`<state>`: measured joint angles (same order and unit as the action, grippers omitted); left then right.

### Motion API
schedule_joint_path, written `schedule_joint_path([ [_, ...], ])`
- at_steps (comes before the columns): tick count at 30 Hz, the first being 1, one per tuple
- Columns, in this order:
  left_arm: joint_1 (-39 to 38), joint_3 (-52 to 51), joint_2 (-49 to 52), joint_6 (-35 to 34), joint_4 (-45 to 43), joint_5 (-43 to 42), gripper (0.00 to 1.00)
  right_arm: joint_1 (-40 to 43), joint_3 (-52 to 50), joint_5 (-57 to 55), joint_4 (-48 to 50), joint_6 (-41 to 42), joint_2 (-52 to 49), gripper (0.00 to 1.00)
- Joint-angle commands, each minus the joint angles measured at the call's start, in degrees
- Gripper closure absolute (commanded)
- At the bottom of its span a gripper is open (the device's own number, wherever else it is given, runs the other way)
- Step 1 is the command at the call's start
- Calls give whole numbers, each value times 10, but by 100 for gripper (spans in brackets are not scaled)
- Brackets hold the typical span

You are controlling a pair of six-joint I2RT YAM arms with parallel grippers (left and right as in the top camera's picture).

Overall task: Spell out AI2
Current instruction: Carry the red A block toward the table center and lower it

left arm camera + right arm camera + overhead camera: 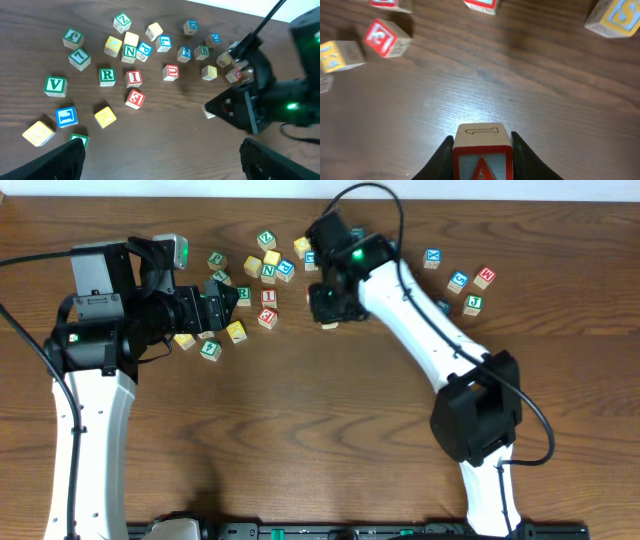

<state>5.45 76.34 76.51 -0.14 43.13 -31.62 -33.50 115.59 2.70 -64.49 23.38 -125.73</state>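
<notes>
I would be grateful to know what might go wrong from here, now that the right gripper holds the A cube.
1. The right gripper is shut on the A cube with the E cube lying nearby; a careless set-down may knock it.
2. The left gripper hangs open high above the table, and the I cube sits close beside the R cube; a finger may shove either.
3. Both grippers might collide if they come to crowd one patch.
</notes>
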Motion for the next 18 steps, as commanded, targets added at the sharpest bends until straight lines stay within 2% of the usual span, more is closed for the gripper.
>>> schedule_joint_path([
  [1, -1, 8, 7, 4, 1, -7, 2, -16, -35, -57, 25, 59, -3, 77],
  [8, -1, 8, 7, 4, 1, -7, 3, -36, -115, -62, 106, 115, -5, 77],
  [16, -1, 8, 6, 4, 1, -7, 2, -57, -120, -68, 135, 129, -35, 77],
  [18, -1, 8, 7, 4, 1, -7, 2, -59, -119, -68, 140, 133, -52, 75],
])
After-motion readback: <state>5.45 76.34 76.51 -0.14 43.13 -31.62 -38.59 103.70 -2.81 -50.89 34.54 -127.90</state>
